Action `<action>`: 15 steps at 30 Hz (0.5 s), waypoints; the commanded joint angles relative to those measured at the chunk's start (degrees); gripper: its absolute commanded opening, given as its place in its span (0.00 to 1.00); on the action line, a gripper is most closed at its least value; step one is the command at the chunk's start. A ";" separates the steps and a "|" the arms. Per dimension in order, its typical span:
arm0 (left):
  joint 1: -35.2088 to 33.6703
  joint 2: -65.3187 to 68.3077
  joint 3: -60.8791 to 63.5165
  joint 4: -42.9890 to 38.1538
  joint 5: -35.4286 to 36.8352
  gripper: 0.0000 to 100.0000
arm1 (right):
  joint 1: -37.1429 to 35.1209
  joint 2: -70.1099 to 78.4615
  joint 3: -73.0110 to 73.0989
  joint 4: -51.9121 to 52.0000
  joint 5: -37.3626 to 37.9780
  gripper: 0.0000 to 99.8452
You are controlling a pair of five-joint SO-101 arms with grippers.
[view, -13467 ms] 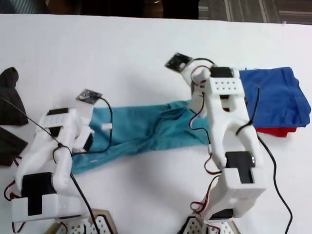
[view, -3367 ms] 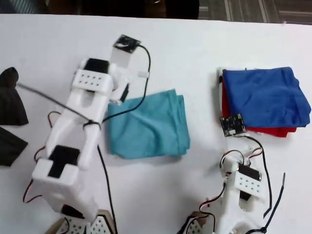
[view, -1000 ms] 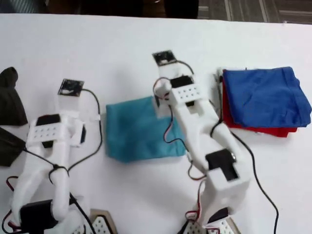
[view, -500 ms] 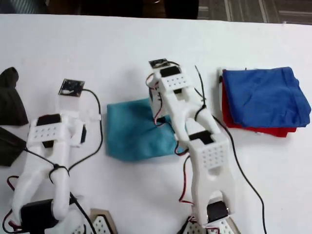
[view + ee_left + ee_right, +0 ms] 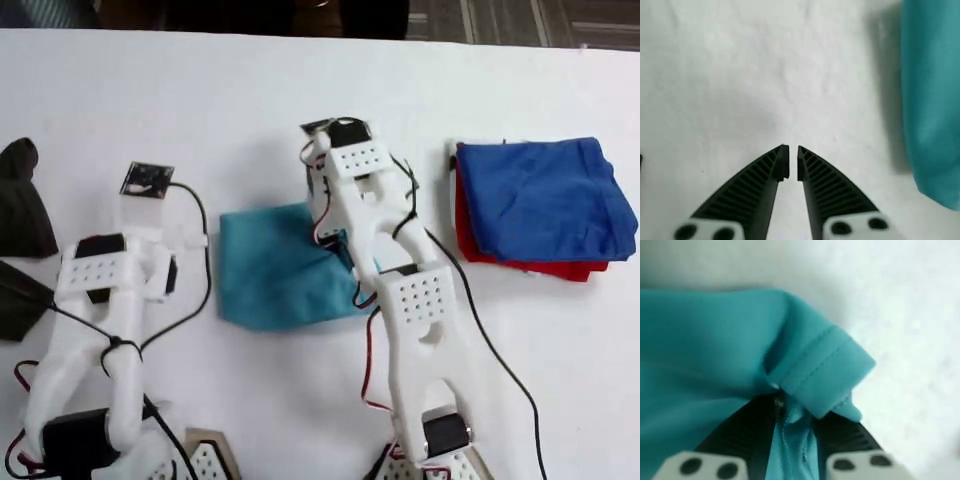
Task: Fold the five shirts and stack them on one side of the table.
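**Teal shirt** (image 5: pixel 275 268): folded into a rough square, flat on the table (image 5: pixel 200 90), just toward 8 o'clock of centre. Its 9, 6 and 12 o'clock edges lie free. The 3 o'clock edge is under the right arm (image 5: pixel 420 310).

**Right gripper** (image 5: pixel 794 410): jaws closed on a stitched hem fold of the teal shirt, at the shirt's 1 o'clock corner. The wrist view shows cloth pinched between the fingers and the hem bunched above them. The high view hides this grip under the wrist.

**Left gripper** (image 5: pixel 790 162): jaws drawn to a thin slit with nothing between them, over bare table. The teal shirt's edge is near but apart. In the high view the left arm (image 5: pixel 105 275) stands at 9 o'clock of the shirt, with a narrow strip of table between.

**Stack**: blue shirt (image 5: pixel 545 195) lies on red shirt (image 5: pixel 560 268) at the table's 3 o'clock side. The red shows along the 6 and 9 o'clock edges. It is well apart from the teal shirt.

**Black shirts** (image 5: pixel 20 205): unfolded, at the 9 o'clock edge.

**Open room**: a broad bare band toward 12 o'clock, and a bare lane between the right arm and the stack.
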 commanded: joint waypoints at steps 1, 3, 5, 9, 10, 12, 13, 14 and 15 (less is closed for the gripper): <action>-0.44 -1.23 -1.98 -0.79 -0.35 0.06 | 0.48 1.71 -1.05 0.84 0.09 0.03; -0.44 -1.05 -1.98 -0.88 -0.35 0.06 | 0.22 1.71 -1.05 0.92 -1.32 0.09; -0.44 -1.05 -1.98 -0.88 -0.35 0.06 | 0.22 1.63 -1.05 0.92 -3.52 0.17; -0.44 -1.05 -1.54 -2.20 -0.35 0.06 | -0.04 -0.22 -0.53 1.01 -3.78 0.24; -0.44 -1.05 -1.10 -3.16 -0.35 0.06 | 0.04 -1.19 -0.53 1.10 -3.96 0.23; -0.44 -1.05 0.22 -5.01 -0.35 0.06 | 0.40 -3.56 -0.44 1.27 -4.04 0.21; -0.44 -1.05 0.84 -5.89 -0.35 0.06 | 0.48 -4.97 -0.18 1.27 -4.57 0.21; -0.44 -1.05 1.36 -6.59 -0.35 0.06 | 0.75 -6.55 0.70 1.27 -5.80 0.21; -0.44 -1.05 1.89 -7.21 -0.35 0.06 | 0.84 -8.31 1.85 1.27 -7.03 0.21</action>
